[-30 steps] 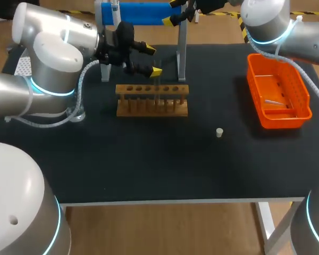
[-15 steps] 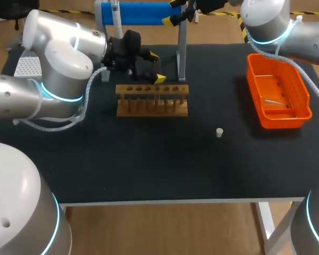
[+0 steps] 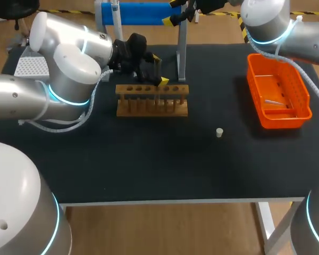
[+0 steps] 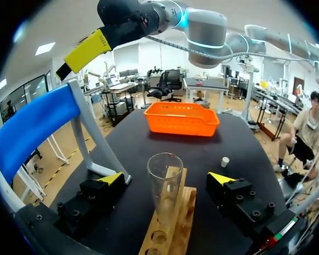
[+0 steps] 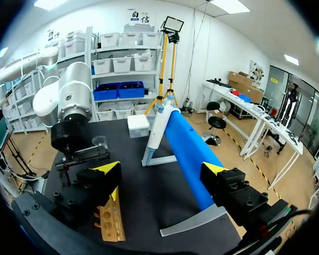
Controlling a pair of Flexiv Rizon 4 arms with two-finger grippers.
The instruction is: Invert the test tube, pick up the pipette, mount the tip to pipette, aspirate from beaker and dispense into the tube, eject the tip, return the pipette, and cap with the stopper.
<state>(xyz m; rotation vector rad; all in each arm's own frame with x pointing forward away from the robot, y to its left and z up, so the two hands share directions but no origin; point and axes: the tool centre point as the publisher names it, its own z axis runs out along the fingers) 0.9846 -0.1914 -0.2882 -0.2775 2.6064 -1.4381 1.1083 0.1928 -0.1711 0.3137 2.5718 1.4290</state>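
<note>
Glass, upright and mouth up, the test tube (image 4: 165, 183) stands in the wooden rack (image 4: 176, 215) between the fingers of the left gripper (image 4: 166, 179). The gripper is spread wide, with a gap on each side of the tube and nothing in its hold. In the head view the left gripper (image 3: 158, 69) sits over the rack (image 3: 151, 101) toward its right half and leaves most of the tube faintly in view.

A second ago this gripper was a little higher, already over the rack. Since then it has moved down and turned, and its elbow has come right with it. Nothing else has shifted.

The rack lies on the far middle part of the tabletop (image 3: 149, 170). A post of the blue stand (image 3: 143, 13) rises just behind the rack's right end, close to the left gripper. The right gripper (image 3: 173, 11) hangs over that stand at the far edge, parted wide and holding nothing. The stopper (image 3: 219, 132) sits alone toward the near right, well apart from the rack. The orange basket (image 3: 253, 79) runs along the right edge, far from both.
</note>
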